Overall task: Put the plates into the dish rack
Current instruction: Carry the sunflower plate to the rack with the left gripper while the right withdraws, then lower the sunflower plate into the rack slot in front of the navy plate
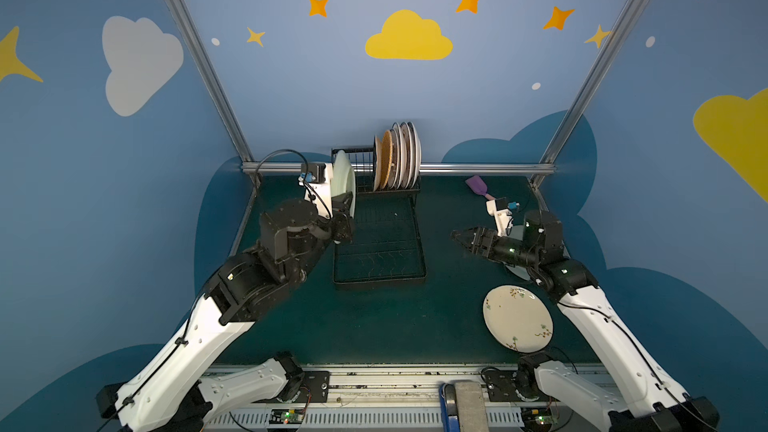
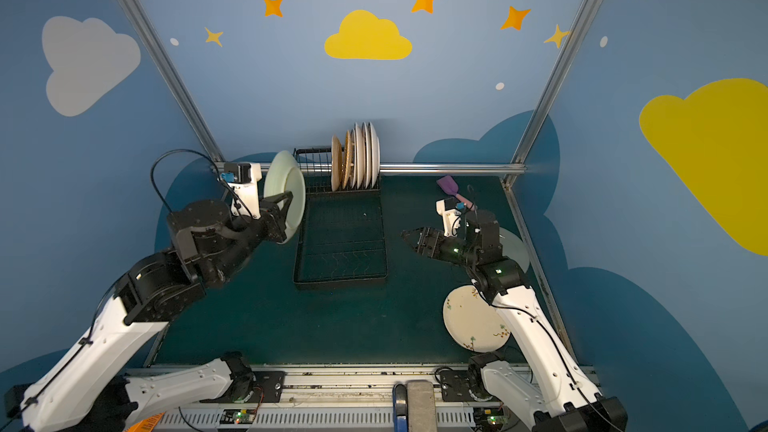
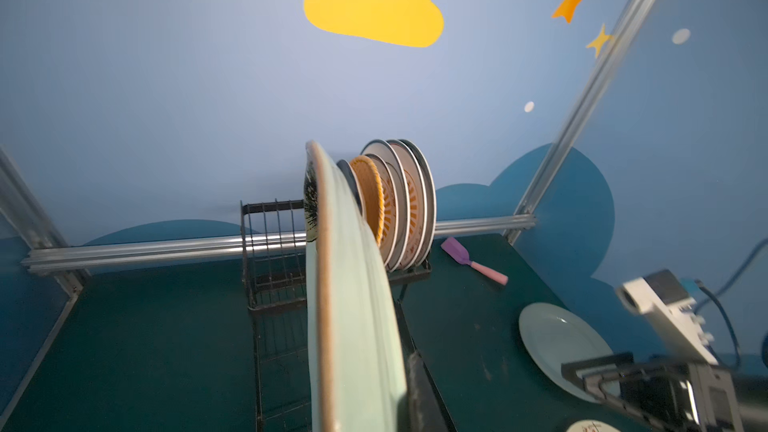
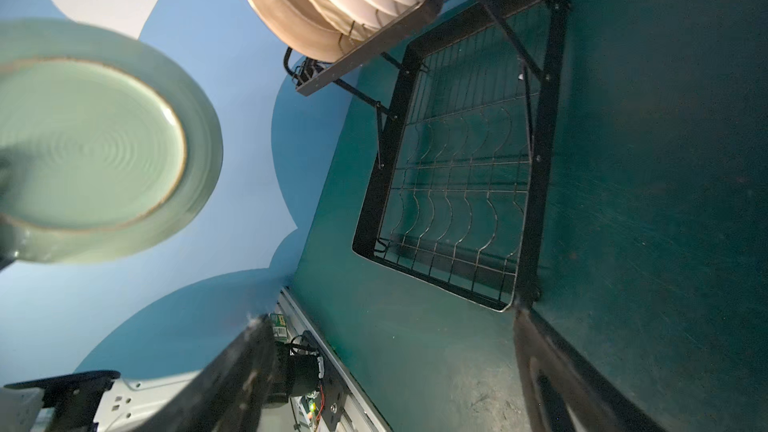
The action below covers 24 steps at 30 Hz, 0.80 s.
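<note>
The left gripper (image 1: pixel 344 206) is clamped nearly shut on the rim of a pale green plate (image 1: pixel 344 174), holding it on edge, clear of the table. The plate hangs at the left end of the dish rack (image 1: pixel 379 283). Its face runs about parallel to the racked plates (image 1: pixel 397 155), which stand upright and fill the right part of the upper tier. The free slots (image 1: pixel 362 170) lie beyond the held plate, to the left of that row. Judging by this, the coming move is a carry forward and a lowering, edge first, and the left arm is the nearer one for it. Whether the plate's lower edge is already over the wires I cannot tell.

Further right, the right gripper (image 1: pixel 459 241) hovers with its jaws spread wide and nothing between them, pointing toward the rack's flat tray. Under that arm a second pale plate (image 2: pixel 515 249) lies flat, and a cream floral plate (image 1: pixel 517 317) lies flat nearer the arm bases — both still to load.
</note>
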Tool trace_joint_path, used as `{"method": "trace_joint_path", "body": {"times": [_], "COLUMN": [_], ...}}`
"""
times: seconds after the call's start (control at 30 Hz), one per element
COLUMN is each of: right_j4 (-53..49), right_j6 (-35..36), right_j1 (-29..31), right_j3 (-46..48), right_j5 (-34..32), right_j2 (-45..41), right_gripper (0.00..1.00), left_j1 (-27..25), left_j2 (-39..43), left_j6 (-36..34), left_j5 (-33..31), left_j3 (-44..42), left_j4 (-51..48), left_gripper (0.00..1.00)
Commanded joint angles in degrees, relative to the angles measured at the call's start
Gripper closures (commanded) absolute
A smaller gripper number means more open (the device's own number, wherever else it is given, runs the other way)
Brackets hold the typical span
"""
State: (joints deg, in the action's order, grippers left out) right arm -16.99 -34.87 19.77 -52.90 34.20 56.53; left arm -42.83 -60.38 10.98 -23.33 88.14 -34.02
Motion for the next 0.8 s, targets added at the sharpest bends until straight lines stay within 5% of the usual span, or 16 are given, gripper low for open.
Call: {"method": "trace_joint_path", "body": {"times": [0.0, 0.33, 0.77], "right_j4": [3.07, 3.94, 3.55], "right_j6": [2.95, 5.50, 6.15], "right_j1": [2.67, 10.74, 14.33], "right_j3": [0.70, 1.05, 2.19], "right_j5": [-0.70, -3.24, -4.80], "right_j2": [-0.22, 3.08, 3.85], "right_gripper": [0.12, 0.12, 0.12], "left_j1": [4.96, 21.66, 23.72], "left_j2": [-2.09, -14.65, -32.96], "left_j6": [2.65, 10.44, 4.19], "left_j5": [4.97, 24.72, 27.89], "left_j3": [6.00, 15.84, 31.68], "left_j4": [4.08, 8.29, 4.85], "left_gripper": [0.96, 0.96, 0.96]}}
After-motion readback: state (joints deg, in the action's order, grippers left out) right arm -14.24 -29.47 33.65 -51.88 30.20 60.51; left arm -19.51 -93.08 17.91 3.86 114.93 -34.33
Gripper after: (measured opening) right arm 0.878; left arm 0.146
